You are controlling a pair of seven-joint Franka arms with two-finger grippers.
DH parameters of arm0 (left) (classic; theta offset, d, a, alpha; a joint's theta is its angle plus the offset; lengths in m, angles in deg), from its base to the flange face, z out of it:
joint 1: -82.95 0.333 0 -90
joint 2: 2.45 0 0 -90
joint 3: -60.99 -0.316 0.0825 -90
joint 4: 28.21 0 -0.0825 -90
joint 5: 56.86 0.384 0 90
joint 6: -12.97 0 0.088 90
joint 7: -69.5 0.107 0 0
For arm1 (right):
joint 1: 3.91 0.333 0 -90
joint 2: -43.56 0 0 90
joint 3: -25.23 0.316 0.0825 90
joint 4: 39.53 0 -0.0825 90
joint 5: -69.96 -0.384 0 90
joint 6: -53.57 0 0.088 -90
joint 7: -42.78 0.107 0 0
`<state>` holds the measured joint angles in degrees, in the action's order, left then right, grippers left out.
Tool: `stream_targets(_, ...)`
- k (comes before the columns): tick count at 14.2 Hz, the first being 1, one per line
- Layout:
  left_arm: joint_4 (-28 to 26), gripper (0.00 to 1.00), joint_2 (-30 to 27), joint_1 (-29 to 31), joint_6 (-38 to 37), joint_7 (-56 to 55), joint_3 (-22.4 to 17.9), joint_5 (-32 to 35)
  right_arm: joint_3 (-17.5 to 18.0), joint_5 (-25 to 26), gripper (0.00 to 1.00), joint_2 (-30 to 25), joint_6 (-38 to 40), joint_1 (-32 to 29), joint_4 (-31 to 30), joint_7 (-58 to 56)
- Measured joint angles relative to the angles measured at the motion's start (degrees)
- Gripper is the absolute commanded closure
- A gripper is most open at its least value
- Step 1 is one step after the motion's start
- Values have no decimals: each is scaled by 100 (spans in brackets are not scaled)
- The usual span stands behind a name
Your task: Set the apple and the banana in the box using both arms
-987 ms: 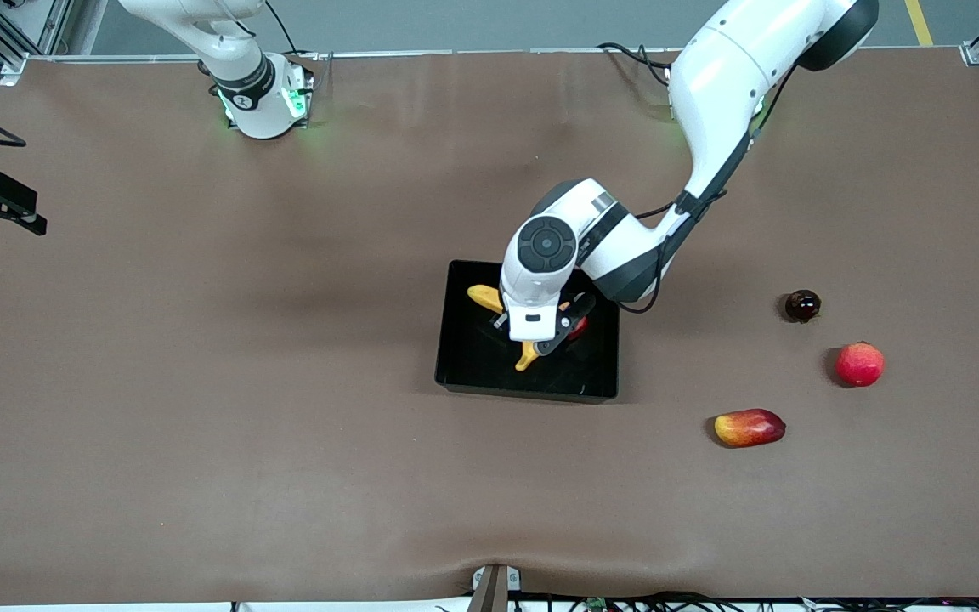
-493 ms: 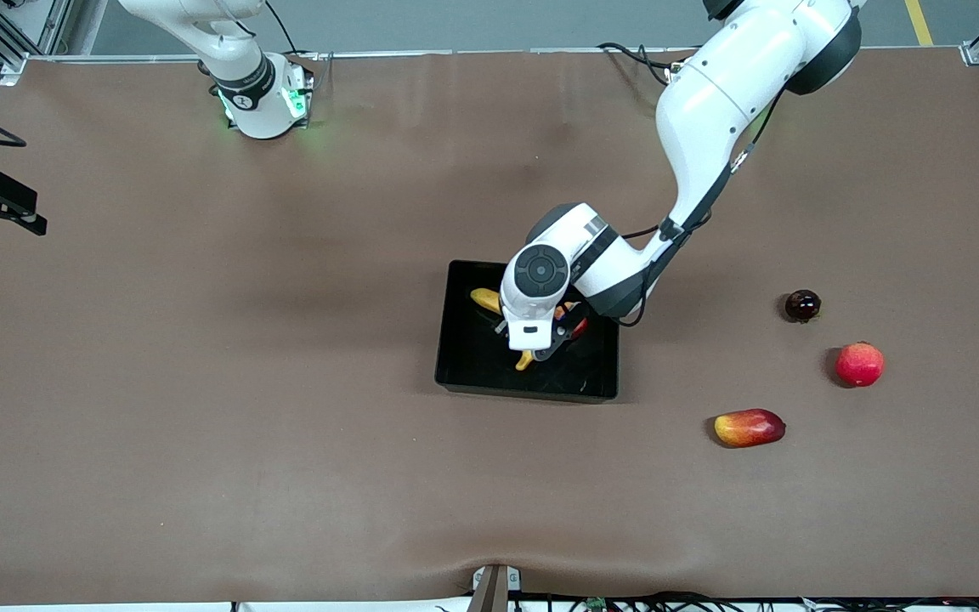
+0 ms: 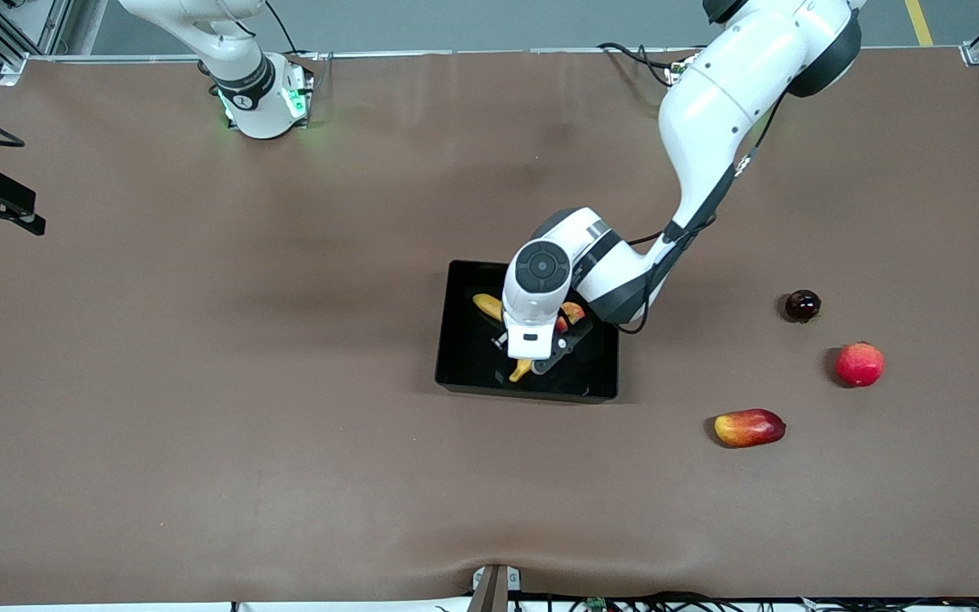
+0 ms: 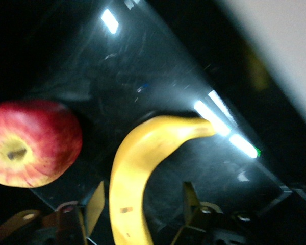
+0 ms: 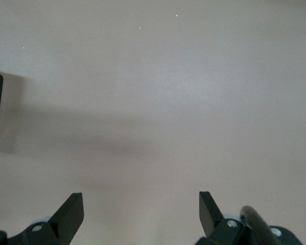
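The black box (image 3: pixel 464 340) lies at mid-table. In it lie the yellow banana (image 3: pixel 486 303) and, beside it toward the left arm's end, the red apple (image 3: pixel 573 312). My left gripper (image 3: pixel 540 359) is low inside the box and open. In the left wrist view the banana (image 4: pixel 143 158) runs between the fingers (image 4: pixel 95 204) of the left gripper (image 4: pixel 143 200) without being clamped. The apple (image 4: pixel 30 143) rests apart from them on the box floor (image 4: pixel 143 87). My right gripper (image 5: pixel 141 204) waits open and empty over bare mat.
Three other fruits lie on the mat toward the left arm's end: a small dark round one (image 3: pixel 802 305), a pinkish-red round one (image 3: pixel 860 364) and an oblong red-and-yellow one (image 3: pixel 749 427). The left arm's wrist (image 3: pixel 617 272) hangs over the box.
My left hand has shifted toward the front camera, still over the banana. The apple still shows only in part. The right arm has not moved.
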<state>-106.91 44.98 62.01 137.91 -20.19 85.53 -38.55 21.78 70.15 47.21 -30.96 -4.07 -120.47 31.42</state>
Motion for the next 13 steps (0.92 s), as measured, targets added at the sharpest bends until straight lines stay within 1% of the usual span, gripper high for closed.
stream_targets(2,69,0,-419,78,-87,485,-39,78,0,0,0,0,0,0,-1,0)
stream_targets(3,86,0,-693,197,-338,912,-54,74,1,0,0,0,0,0,-1,0)
stream_targets(6,103,0,-1586,804,-1305,2394,-42,-105,0,0,0,0,2,-2,-4,0)
stream_targets(8,96,0,-2092,1092,-1864,3057,-38,-254,-1,0,0,0,2,-8,-4,0)
stream_targets(11,74,0,-2680,1600,-2419,4220,-44,-464,0,0,0,0,2,-9,-4,0)
stream_targets(13,66,0,-2983,2015,-2646,5072,-46,-541,2,0,0,0,2,-9,-4,0)
